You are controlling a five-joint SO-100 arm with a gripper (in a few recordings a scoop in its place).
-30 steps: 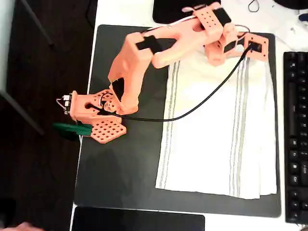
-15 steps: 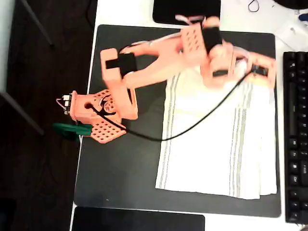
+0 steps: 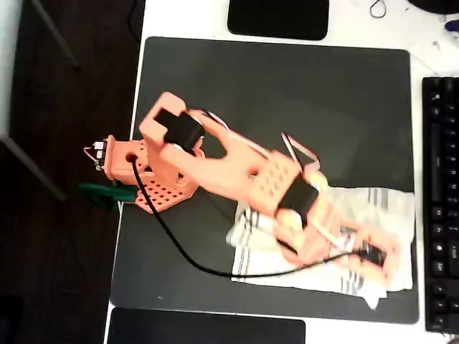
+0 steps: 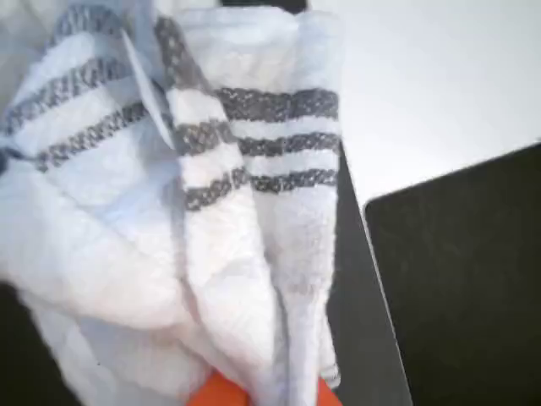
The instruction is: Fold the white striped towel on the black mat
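The white striped towel [image 3: 376, 206] lies doubled and rumpled on the near right part of the black mat [image 3: 287, 100] in the overhead view. My orange arm reaches across it, and my gripper [image 3: 374, 256] is raised over the towel's middle, shut on a bunch of the cloth. In the wrist view the towel [image 4: 211, 194] is gathered in folds with its grey stripes toward the top. It runs down into the orange fingers [image 4: 221, 394] at the bottom edge. Much of the towel's middle is hidden under the arm.
A black keyboard [image 3: 441, 201] borders the mat on the right. Glossy black rectangles lie beyond the mat's far edge [image 3: 278, 18] and near edge [image 3: 208, 328]. The arm's base [image 3: 140, 172] and a green clamp [image 3: 107, 192] stand at the mat's left edge.
The arm swung from the mat's far right corner down to its near right, pulling the towel's far edge with it. The towel went from spread flat to doubled over and bunched.
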